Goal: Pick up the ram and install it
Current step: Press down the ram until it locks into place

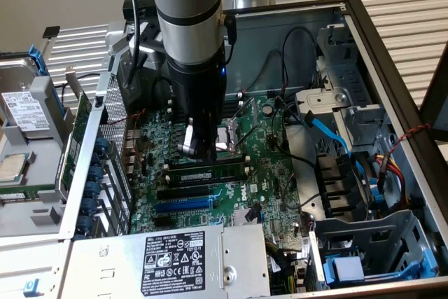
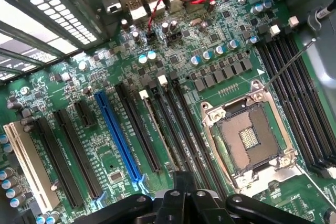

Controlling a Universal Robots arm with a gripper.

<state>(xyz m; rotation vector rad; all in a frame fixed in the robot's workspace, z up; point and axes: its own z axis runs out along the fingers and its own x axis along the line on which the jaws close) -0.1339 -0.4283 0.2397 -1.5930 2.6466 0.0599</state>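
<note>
Hanging over the motherboard [image 1: 231, 194] of an open computer case [image 1: 392, 68], a robot arm [image 1: 189, 26] points its jaws straight down at the board's middle.

At the exterior view's far left, outside the case, a hard drive [image 1: 24, 106] with a white label sits in a grey holder, with a square silver processor chip [image 1: 14, 166] nearer the camera. Next comes the case's perforated rear wall [image 1: 112, 138], lined with a row of blue bracket clips [image 1: 94, 187].

Inside the case, the ram [image 1: 210, 171] lies lengthwise along the bank of long black memory slots [image 1: 203, 183]. It sits directly beneath the jaws and looks seated in a slot rather than lifted. A blue expansion slot [image 1: 183, 204] runs parallel to it on the near side.

The jaws stand just above the stick's far edge. Whether they touch or grip it cannot be told, nor how far apart they are.

Just right of the jaws is the bare processor socket [image 1: 234, 138] in its metal frame. Closest to the camera, a silver power supply [image 1: 175, 257] with a black label covers the near left part of the case.

Farther right, a blue cable [image 1: 329, 134] slants down towards black fans [image 1: 336, 187], and a grey drive cage [image 1: 378, 243] fills the near right corner.

The wrist view looks down on the blue slot [image 2: 118, 135], the black slots [image 2: 173, 124] and the open socket [image 2: 247, 140].
</note>
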